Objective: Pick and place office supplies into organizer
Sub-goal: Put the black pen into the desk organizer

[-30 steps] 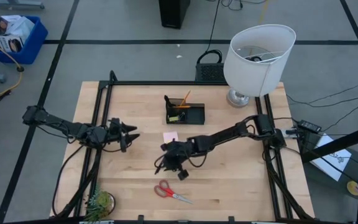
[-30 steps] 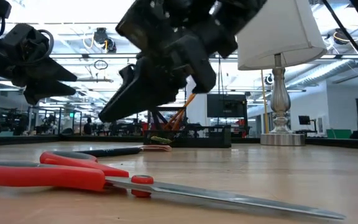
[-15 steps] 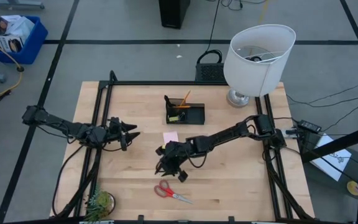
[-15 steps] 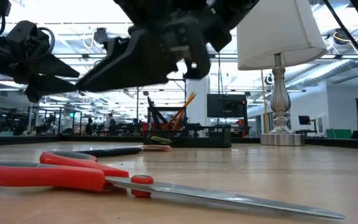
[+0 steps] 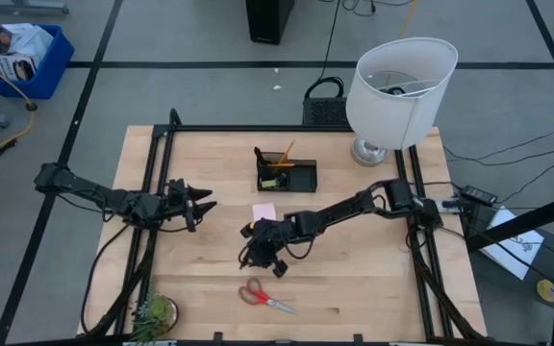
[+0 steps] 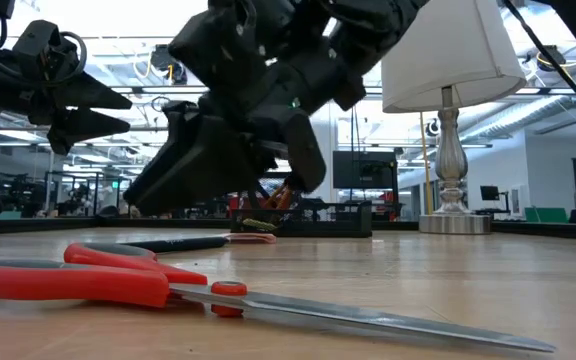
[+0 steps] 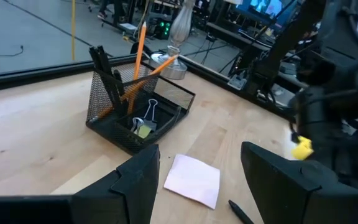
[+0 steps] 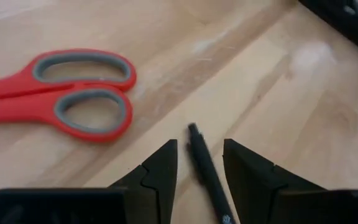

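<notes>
Organizer [image 5: 286,174] is sitting at the table's far middle, already holding pencils [image 7: 140,56]; scissors [image 5: 264,297] are lying at the near edge. Right gripper [image 8: 199,163], jaws parted and empty, is hovering over a black pen [image 8: 207,167] lying between its fingers; advisable: lower squarely, close at mid-barrel. Left gripper [image 5: 204,203] is waiting spread, empty. Only the left wrist view is showing binder clips [image 7: 142,117] inside the tray; the pen is showing plainly in the right wrist view and the low view.
</notes>
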You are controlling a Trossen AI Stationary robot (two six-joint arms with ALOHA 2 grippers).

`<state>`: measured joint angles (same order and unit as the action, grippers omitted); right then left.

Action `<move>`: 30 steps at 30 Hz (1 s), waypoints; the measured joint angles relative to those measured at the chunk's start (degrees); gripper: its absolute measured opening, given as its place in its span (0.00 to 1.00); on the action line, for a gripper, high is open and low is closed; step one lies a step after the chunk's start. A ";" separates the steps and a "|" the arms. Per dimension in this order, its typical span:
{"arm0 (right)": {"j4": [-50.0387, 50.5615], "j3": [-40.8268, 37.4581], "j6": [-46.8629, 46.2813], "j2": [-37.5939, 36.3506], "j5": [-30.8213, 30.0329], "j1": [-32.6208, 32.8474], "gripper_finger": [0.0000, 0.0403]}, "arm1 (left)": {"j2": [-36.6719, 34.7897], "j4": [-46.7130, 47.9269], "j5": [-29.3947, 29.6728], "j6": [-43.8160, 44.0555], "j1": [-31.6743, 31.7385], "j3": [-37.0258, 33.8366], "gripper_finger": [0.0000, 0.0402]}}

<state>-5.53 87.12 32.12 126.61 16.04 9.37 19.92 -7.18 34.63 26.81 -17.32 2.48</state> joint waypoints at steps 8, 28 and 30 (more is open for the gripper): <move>4.68 3.50 2.00 -0.08 -0.75 -0.52 0.29 | 0.00 0.00 0.02 -0.12 0.00 0.00 0.57; 17.69 15.14 3.29 5.88 0.76 -0.65 0.29 | -0.04 0.76 -1.78 0.37 0.00 0.00 0.57; 17.32 15.14 3.17 5.88 0.76 -0.56 0.29 | -0.04 1.34 -2.05 0.76 0.00 0.00 0.57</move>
<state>11.79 102.26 35.29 132.49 16.80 8.81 19.88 -5.84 32.58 27.58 -17.32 2.48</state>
